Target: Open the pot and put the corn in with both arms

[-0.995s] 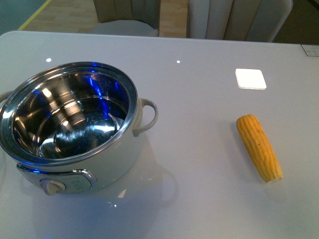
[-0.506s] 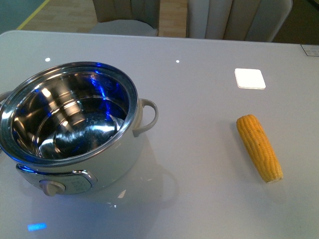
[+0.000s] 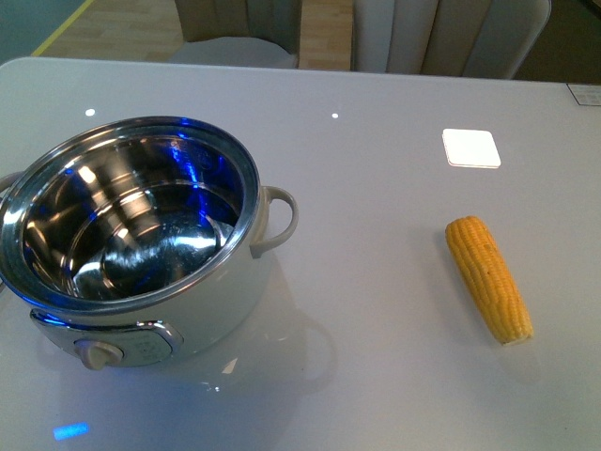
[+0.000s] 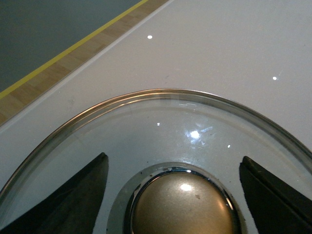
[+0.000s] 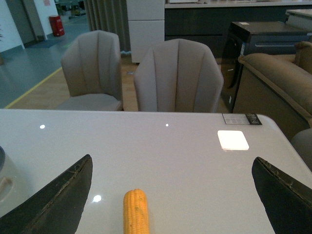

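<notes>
Shiny steel pot (image 3: 131,235), glass lid (image 4: 161,124), glossy table (image 3: 376,188).

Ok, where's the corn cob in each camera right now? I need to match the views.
Front view: the corn cob lies on the table's right side, well apart from the pot.
Left wrist view: not in it; only a glass lid shows.
Right wrist view: it lies ahead of the open right gripper.
Shared landmark: the white square beyond the corn, seen in the front and right wrist views.

Pot (image 3: 223,303) left, corn (image 3: 488,278) well right; lid (image 4: 161,119) seemingly on table (image 3: 376,188).
</notes>
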Action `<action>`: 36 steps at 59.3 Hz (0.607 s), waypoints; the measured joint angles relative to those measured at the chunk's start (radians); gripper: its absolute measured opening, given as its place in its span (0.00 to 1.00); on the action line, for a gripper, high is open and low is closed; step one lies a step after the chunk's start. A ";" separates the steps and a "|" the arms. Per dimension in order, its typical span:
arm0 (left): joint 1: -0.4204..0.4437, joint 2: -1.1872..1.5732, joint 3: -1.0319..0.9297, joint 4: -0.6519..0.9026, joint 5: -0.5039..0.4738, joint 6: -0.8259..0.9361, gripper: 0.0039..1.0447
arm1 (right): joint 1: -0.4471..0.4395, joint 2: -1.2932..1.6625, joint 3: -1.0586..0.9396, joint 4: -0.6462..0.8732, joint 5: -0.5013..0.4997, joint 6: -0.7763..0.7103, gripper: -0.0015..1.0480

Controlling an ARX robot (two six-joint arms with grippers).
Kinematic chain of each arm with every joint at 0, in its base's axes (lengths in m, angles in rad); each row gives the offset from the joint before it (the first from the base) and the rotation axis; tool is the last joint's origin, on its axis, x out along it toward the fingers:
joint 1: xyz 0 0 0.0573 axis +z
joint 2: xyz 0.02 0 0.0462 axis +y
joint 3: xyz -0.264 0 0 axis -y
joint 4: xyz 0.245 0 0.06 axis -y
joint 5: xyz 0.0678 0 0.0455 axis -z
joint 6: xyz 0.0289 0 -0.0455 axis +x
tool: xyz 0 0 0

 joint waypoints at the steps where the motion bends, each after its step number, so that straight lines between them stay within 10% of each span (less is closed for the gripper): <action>1: 0.000 -0.004 -0.003 0.000 0.000 0.000 0.85 | 0.000 0.000 0.000 0.000 0.000 0.000 0.92; 36: -0.129 -1.030 -0.517 -0.259 0.029 -0.132 0.94 | 0.000 0.000 0.000 0.000 0.000 0.000 0.92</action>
